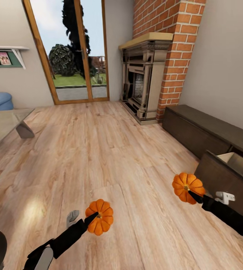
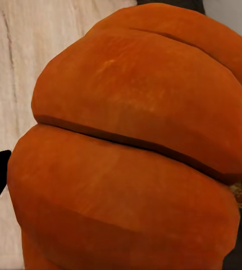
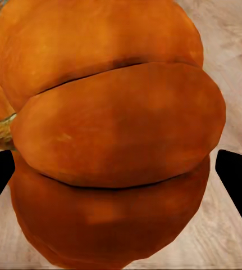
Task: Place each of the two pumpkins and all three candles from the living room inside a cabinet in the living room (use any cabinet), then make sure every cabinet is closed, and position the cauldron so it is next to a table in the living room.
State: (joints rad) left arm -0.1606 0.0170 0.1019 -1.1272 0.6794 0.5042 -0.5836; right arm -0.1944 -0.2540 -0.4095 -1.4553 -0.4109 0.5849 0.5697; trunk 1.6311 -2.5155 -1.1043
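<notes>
Orange pumpkins fill both grips: the left gripper [image 1: 93, 219] clamps one pumpkin [image 1: 100, 216], the right gripper [image 1: 193, 195] another [image 1: 188, 187]. Just beyond the right gripper the cabinet [image 1: 207, 131] drawer [image 1: 226, 176] stands open; stowing, candles, closing and cauldron seemingly remain.

Both arms are matte black, slim and faceted, narrowing toward the wrist. The left gripper [image 1: 95, 216] ends in a dark pointed finger; just behind it a pale grey, curved bracket [image 1: 72, 217] sticks out from the forearm. Behind the right gripper [image 1: 190, 193] sits a white, blocky mount [image 1: 225, 197] on the black forearm. Nearer the trunk, each arm carries a smooth light-grey shell. In the wrist views the fingertips [image 3: 236, 180] show as flat black wedges without markings.
</notes>
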